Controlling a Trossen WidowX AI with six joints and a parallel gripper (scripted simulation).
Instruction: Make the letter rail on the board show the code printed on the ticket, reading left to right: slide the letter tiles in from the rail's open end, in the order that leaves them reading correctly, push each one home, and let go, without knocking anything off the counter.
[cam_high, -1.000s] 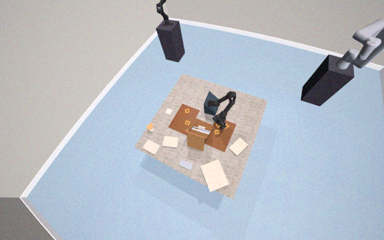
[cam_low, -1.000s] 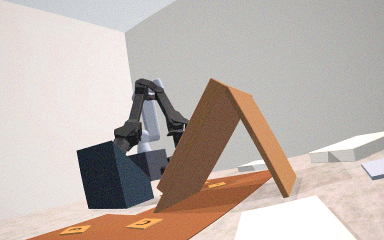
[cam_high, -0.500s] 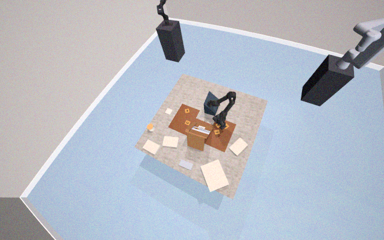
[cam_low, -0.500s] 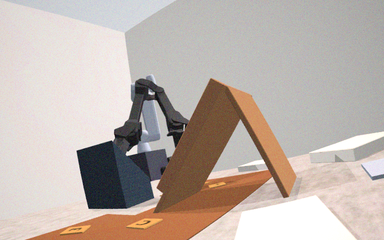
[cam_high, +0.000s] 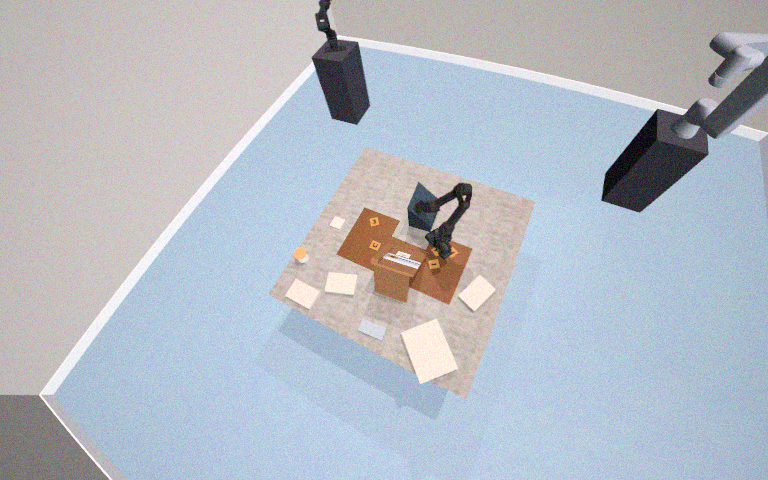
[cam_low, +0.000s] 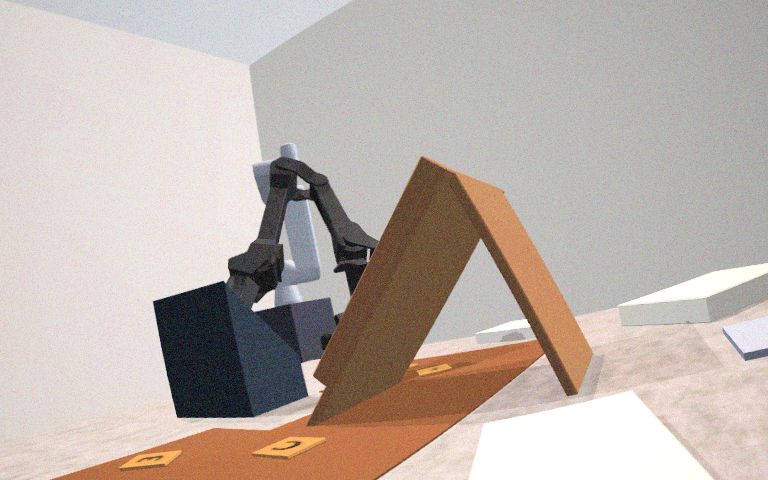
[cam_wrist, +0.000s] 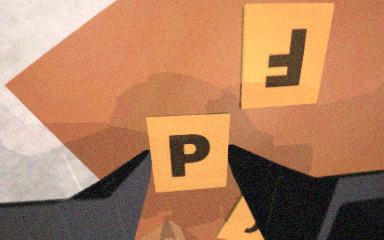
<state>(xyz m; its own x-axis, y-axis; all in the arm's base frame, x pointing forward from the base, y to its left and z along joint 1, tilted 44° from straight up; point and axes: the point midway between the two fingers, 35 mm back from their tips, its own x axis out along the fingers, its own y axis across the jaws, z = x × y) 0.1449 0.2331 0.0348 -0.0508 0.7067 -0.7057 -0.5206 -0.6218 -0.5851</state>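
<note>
My gripper (cam_high: 447, 254) (cam_wrist: 189, 152) is shut on the P tile (cam_wrist: 216, 172) (cam_high: 454, 252), with a fingertip at each side edge. The tile lies on or just over the brown mat. The F tile (cam_wrist: 255, 55) (cam_high: 433, 264) (cam_low: 434, 369) lies beside it. A tile with a curved letter (cam_wrist: 239, 222) is partly hidden by a finger. An E tile (cam_low: 150, 460) (cam_high: 373, 221) and a tile like a C (cam_low: 289, 447) (cam_high: 374, 245) lie on the mat's other side. The wooden board (cam_high: 391, 283) (cam_low: 396, 271) bears the pale rail (cam_high: 408, 262); the code is unreadable.
A dark blue block (cam_high: 420, 217) (cam_low: 209, 350) stands under the arm base. The brown mat (cam_high: 353, 240) (cam_low: 226, 458) runs beneath the board. Pale slabs (cam_high: 429, 350) (cam_high: 476, 292) (cam_high: 340, 283), a blue-grey slab (cam_high: 372, 328) and an orange-topped object (cam_high: 300, 254) stand around the counter.
</note>
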